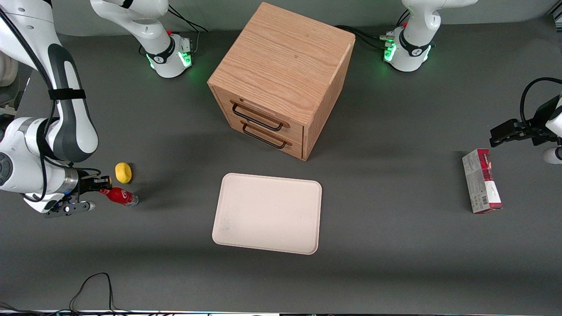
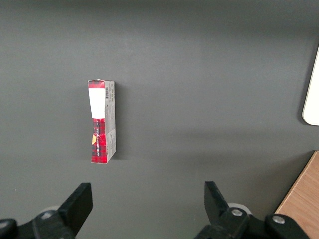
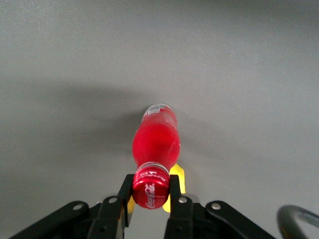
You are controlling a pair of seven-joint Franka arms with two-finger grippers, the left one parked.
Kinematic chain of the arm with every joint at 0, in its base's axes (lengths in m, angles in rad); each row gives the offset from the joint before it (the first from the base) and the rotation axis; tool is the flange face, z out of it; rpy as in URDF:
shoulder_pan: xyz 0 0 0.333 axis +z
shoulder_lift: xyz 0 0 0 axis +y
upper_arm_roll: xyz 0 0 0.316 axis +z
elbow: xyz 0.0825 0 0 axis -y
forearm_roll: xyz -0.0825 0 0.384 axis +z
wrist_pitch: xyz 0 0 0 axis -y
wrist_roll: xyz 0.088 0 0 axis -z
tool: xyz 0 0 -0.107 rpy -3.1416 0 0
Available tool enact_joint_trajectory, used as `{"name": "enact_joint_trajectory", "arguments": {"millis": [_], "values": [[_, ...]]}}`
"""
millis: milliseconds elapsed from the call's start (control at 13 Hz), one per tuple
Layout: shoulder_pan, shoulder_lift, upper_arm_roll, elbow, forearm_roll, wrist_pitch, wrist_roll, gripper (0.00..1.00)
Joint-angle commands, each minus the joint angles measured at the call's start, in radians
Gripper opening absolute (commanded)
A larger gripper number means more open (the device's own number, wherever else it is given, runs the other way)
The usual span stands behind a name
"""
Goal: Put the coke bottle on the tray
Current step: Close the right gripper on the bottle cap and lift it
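The coke bottle [image 1: 119,196] is a small red bottle with a red cap and a clear base. It stands upright at the working arm's end of the table, held by its cap. My gripper [image 1: 102,190] is shut on the cap; in the right wrist view its two black fingers [image 3: 174,191] clamp the red cap of the coke bottle [image 3: 155,144], and the bottle's body points away from the wrist. The tray [image 1: 268,213] is a flat cream-white rectangle in the middle of the table, in front of the drawer cabinet. Nothing lies on it.
A yellow lemon-like lump [image 1: 123,172] lies on the table just beside the bottle, farther from the front camera. A wooden two-drawer cabinet [image 1: 283,77] stands above the tray. A red-and-white carton box [image 1: 481,180] lies toward the parked arm's end.
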Motion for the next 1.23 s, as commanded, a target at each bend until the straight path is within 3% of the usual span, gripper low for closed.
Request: {"name": "enact_joint_trajectory", "arguments": {"millis": [0, 308, 615, 923, 1154], "values": [[0.005, 0.007, -0.003, 0.044, 0.018, -0.008, -0.022, 0.0], [0.019, -0.034, -0.003, 0.214, 0.018, -0.295, -0.011, 0.0], [0.019, -0.21, -0.005, 0.259, 0.015, -0.517, -0.014, 0.0], [0.017, -0.353, -0.011, 0.202, 0.0, -0.581, -0.025, 0.0], [0.019, -0.356, -0.006, 0.203, -0.017, -0.581, -0.007, 0.0]]}}
